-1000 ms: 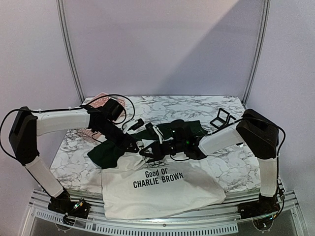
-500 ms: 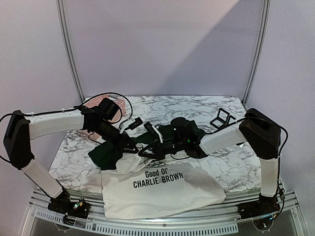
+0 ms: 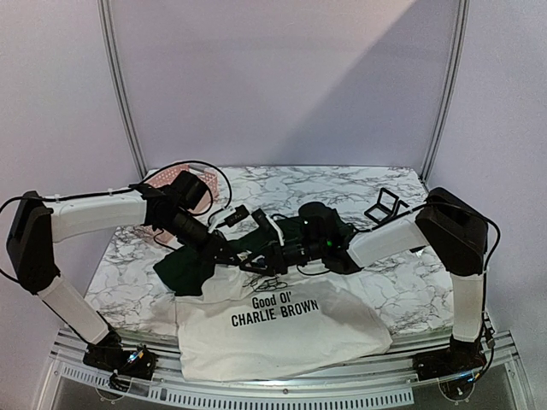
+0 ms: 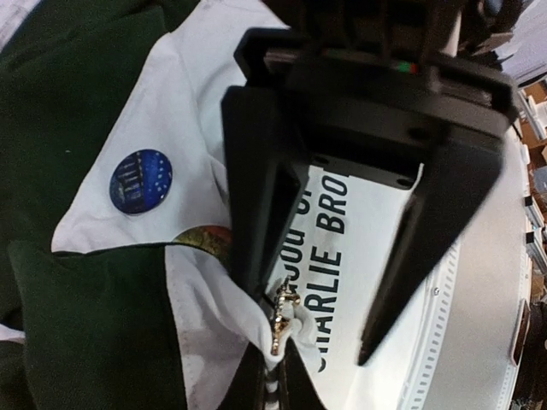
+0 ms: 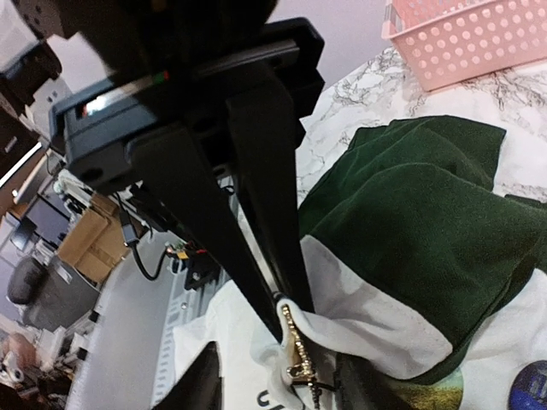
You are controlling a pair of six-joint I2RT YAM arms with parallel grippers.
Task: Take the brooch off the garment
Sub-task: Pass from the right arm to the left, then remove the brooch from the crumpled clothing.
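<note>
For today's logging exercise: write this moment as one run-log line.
left gripper: shut on garment fold | right gripper: open, straddling brooch | brooch: not removed

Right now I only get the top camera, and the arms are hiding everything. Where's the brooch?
Observer: The left wrist camera shows a small gold brooch on a raised fold of the T-shirt.
Operator: Is a gripper holding it?
Observer: The left gripper pinches that fold just at the brooch's end.
Operator: And the other one?
Observer: The right gripper is open, one finger on each side of the brooch.
</note>
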